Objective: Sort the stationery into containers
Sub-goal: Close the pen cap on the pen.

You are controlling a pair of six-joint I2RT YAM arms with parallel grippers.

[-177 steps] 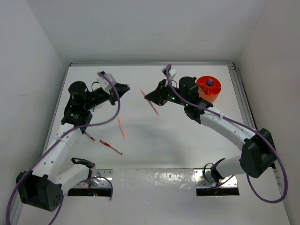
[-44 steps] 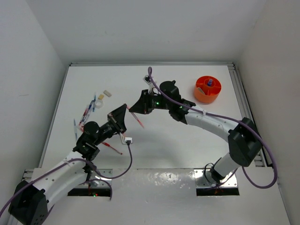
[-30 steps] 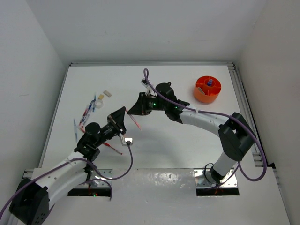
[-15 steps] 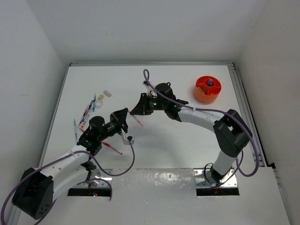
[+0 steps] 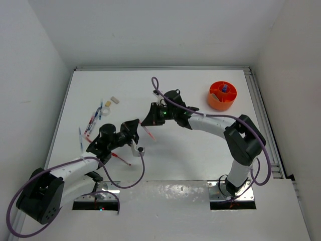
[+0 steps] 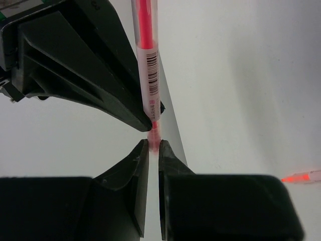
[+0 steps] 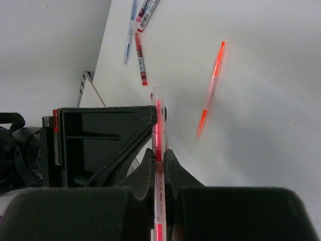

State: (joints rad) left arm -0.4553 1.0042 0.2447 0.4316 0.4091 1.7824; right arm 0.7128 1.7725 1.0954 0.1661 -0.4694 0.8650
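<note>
Red pen (image 6: 149, 75) hung above the middle of the table (image 5: 200, 150), caught between both arms as I watched. My left fingers (image 6: 134, 168) were clenched on its tip, and my right fingers (image 7: 145, 175) were clamped around its barrel. Another red pen (image 7: 211, 85) lay flat toward the near edge. The orange tub (image 5: 214, 102) stood near the far right corner, well apart.
</note>
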